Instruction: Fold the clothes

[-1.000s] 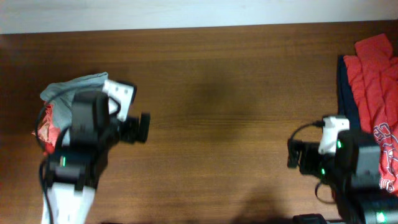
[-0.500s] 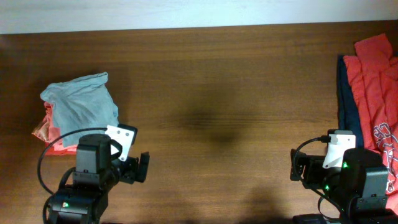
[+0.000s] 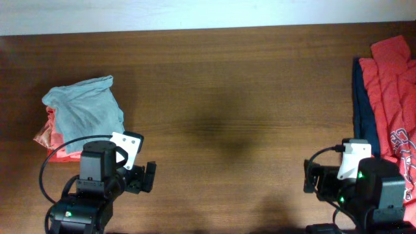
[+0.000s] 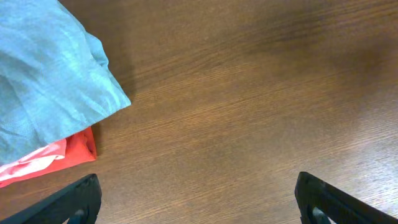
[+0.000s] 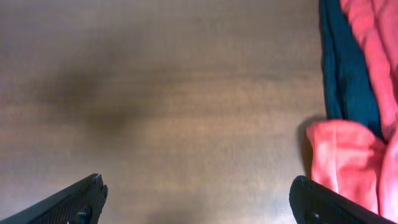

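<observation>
A pale grey-blue T-shirt point(image 3: 83, 107) lies folded at the table's left, on top of a coral-red one point(image 3: 49, 138); both also show in the left wrist view, the grey-blue shirt point(image 4: 46, 81) over a coral-red edge point(image 4: 74, 149). At the far right lie spread coral-red clothes point(image 3: 390, 84), one with white print point(image 3: 404, 146), over a navy one point(image 3: 361, 97). My left gripper point(image 4: 199, 200) is open over bare wood, to the right of the folded stack and nearer the front. My right gripper point(image 5: 199, 200) is open too, left of the coral-red cloth point(image 5: 342, 155) and navy cloth point(image 5: 348, 74).
The brown wooden table point(image 3: 221, 91) stretches between the two piles. A pale wall strip point(image 3: 195, 13) runs along the far edge. Both arms reach in from the front edge, with black cables looping beside them.
My left arm has pulled back from over the grey-blue shirt toward the front edge, leaving the shirt lying folded. The right arm has also drawn back slightly.
</observation>
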`<state>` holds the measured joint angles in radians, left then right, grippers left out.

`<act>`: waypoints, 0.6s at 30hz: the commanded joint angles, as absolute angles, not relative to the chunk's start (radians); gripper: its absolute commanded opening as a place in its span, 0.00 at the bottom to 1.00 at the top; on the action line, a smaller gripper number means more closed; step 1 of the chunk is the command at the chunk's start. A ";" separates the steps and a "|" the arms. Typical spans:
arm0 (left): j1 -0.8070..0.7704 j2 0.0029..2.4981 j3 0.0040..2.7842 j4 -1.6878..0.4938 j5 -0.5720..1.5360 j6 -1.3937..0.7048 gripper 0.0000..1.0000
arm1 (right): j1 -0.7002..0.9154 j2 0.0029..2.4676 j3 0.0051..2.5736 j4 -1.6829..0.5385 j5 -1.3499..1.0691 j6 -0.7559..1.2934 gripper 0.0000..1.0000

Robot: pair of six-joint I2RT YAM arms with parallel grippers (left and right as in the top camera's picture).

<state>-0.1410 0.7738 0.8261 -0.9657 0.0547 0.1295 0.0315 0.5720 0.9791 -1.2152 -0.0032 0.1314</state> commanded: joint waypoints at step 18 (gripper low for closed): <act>-0.141 0.764 0.818 -0.967 0.052 0.118 0.99 | 0.025 0.094 0.665 -0.878 0.005 -0.057 0.99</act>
